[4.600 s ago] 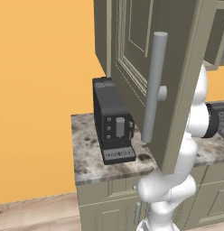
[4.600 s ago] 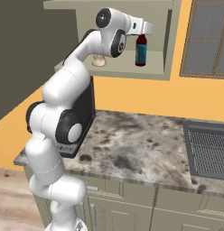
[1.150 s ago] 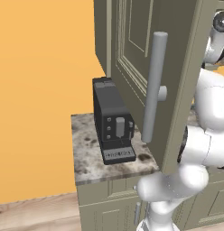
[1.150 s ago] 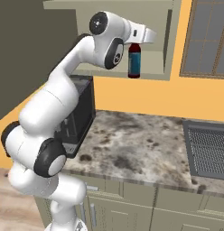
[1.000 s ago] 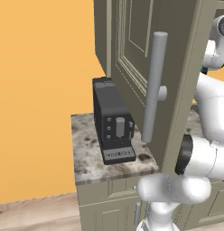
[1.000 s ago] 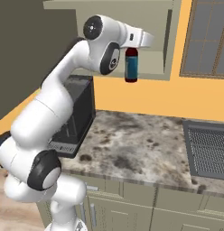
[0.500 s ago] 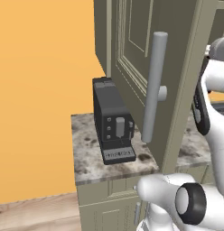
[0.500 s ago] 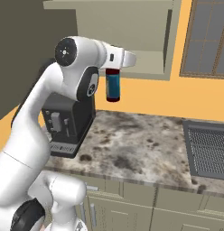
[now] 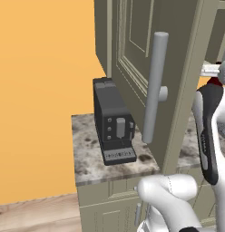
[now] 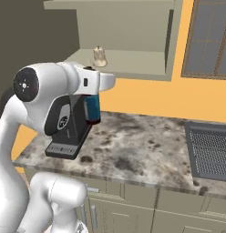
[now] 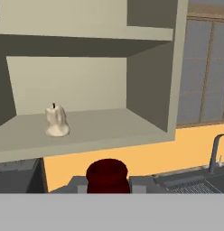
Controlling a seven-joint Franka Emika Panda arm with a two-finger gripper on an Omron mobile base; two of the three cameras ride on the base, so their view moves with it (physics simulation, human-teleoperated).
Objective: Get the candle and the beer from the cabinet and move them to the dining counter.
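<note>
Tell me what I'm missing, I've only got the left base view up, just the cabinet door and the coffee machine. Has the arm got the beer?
Observer: Yes. The right base view shows the gripper shut on the beer, holding it out over the wall counter.
Operator: And the candle?
Observer: Still on the shelf of the cabinet. The candle stands upright near the shelf's left side in the hand view.
Operator: Anything else on that shelf?
Observer: Nothing else shows there in the hand view.
</note>
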